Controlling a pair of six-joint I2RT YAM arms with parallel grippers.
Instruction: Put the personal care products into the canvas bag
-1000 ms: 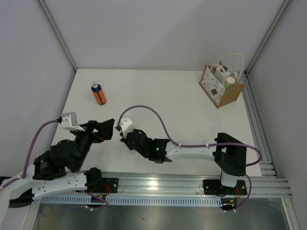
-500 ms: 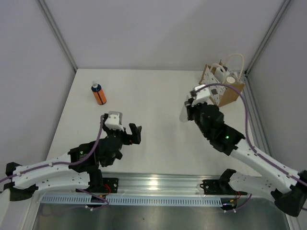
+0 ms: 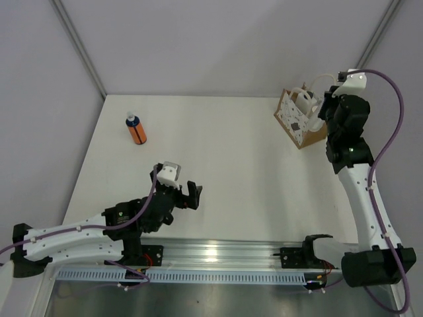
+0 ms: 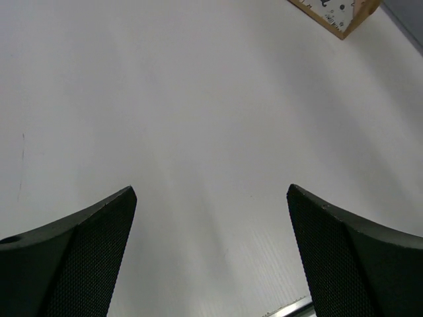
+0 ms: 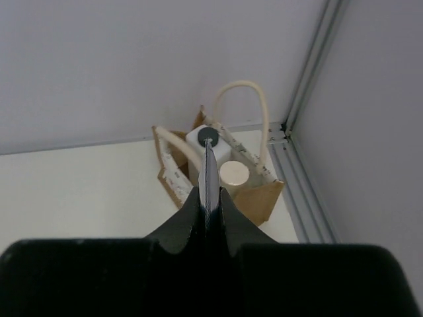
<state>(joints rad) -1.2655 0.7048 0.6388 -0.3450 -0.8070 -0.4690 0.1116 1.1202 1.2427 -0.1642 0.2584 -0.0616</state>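
The orange bottle (image 3: 136,129) with a blue-white cap stands upright at the table's far left, away from both arms. The canvas bag (image 3: 295,125) stands at the far right corner. In the right wrist view the bag (image 5: 261,201) holds a cream bottle (image 5: 234,173) showing its round cap, beside a white square container (image 5: 221,148). My right gripper (image 3: 324,109) hangs above the bag's opening, its jaws shut (image 5: 209,142) on a clear, whitish object. My left gripper (image 3: 195,196) sits low over the near middle of the table, open and empty (image 4: 211,191).
White looped handles (image 5: 241,89) rise from the bag. A metal frame post and rail (image 3: 350,142) run close behind and to the right of it. Grey walls enclose the white table (image 3: 231,152). A corner of the bag (image 4: 337,13) shows at the top of the left wrist view.
My right arm swung from the table's middle out to above the bag, jaws shut throughout. My left arm reached rightward toward the near middle, jaws open. The orange bottle stayed put.
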